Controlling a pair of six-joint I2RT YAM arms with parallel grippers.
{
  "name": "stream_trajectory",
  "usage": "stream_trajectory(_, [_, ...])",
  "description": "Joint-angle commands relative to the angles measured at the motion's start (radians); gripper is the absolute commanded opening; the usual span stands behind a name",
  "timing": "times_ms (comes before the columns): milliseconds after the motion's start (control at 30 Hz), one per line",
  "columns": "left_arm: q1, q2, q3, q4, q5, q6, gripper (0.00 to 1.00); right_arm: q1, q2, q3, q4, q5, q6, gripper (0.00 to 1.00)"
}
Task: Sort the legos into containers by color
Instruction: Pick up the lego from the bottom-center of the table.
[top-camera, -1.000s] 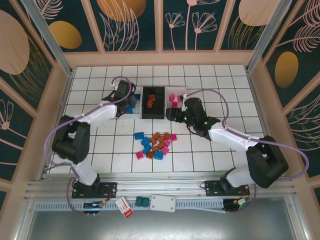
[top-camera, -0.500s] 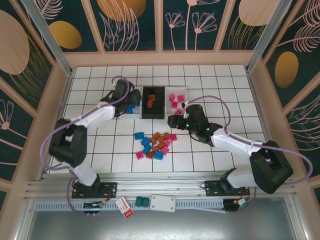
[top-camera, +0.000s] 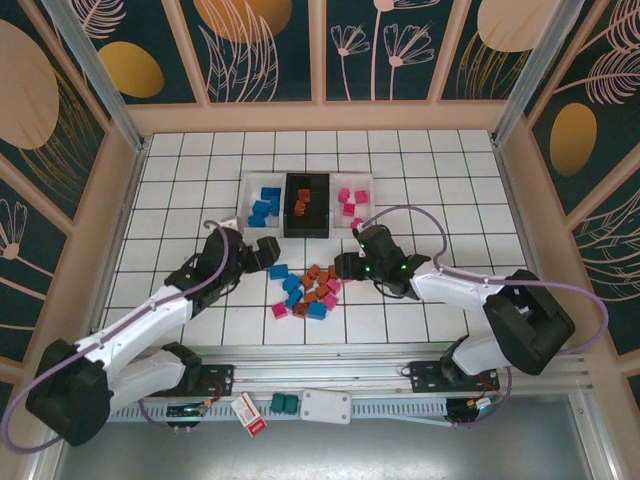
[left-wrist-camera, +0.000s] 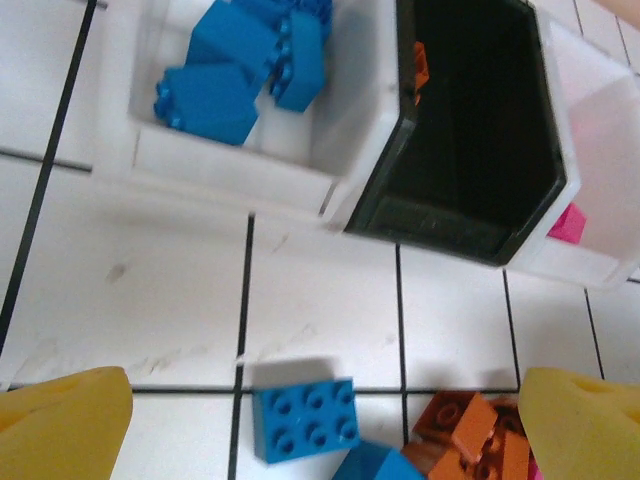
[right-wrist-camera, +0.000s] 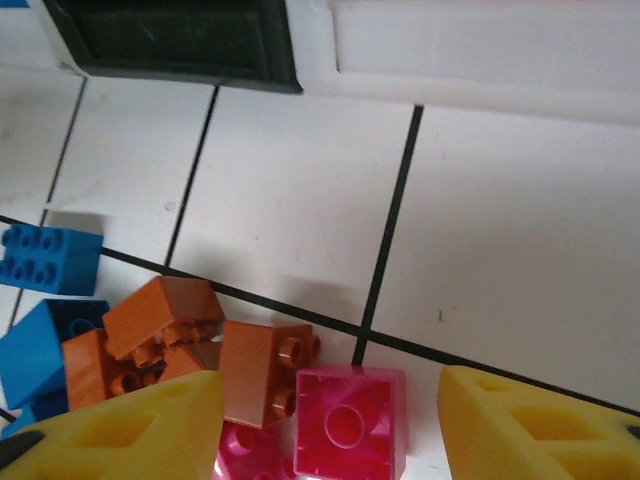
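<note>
Some small coloured plastic bricks (top-camera: 265, 205) sit sorted in three rectangular bins (top-camera: 306, 233); more than a dozen lie loose; our left claw (left-wrist-camera: 322, 420) gapes empty; our right claw (right-wrist-camera: 325, 405) stands open round a pink brick (right-wrist-camera: 352, 422).

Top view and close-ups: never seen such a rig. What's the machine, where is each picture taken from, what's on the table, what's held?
Two robot arms are bolted at the near edge, each with a two-finger gripper. The top view looks down from behind them; each close-up is from a wrist camera, the yellow shapes being its fingers. Three bins stand on the tiles: the left white bin holds blue bricks, the black bin orange-brown ones, the right white bin pink ones. A mixed loose pile lies nearer. The left gripper is open over a blue brick; the right gripper, open, straddles a pink brick. Nothing is held.
</note>
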Motion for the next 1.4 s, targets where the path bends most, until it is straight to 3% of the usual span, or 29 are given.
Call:
stream_trajectory(0, [0.001, -0.075, -0.051, -0.017, 0.014, -0.051, 0.99, 0.011, 0.016, -0.015, -0.032, 0.035, -0.003, 0.58])
stream_trajectory(200, [0.001, -0.129, -0.101, -0.049, -0.007, -0.069, 0.98, 0.035, 0.047, -0.027, -0.019, 0.029, -0.007, 0.57])
stream_trajectory(833, [0.001, -0.108, -0.112, -0.052, -0.025, -0.073, 0.99, 0.044, 0.136, -0.010, -0.001, 0.110, -0.017, 0.47])
stream_trajectory(933, [0.001, -0.105, -0.116, -0.051, -0.021, -0.069, 0.99, 0.041, 0.139, -0.006, 0.009, 0.102, -0.027, 0.37])
stream_trajectory(1067, [0.002, -0.107, -0.111, -0.059, -0.008, -0.051, 0.99, 0.035, 0.057, -0.006, -0.018, 0.123, -0.038, 0.32])
stream_trajectory(1233, [0.001, -0.116, -0.111, -0.075, 0.008, -0.040, 0.99, -0.032, -0.060, 0.076, -0.052, 0.112, -0.082, 0.29])
stream_trajectory(1367, [-0.001, -0.118, -0.122, -0.085, 0.032, -0.041, 0.99, -0.115, 0.027, 0.207, -0.028, 0.060, -0.113, 0.29])
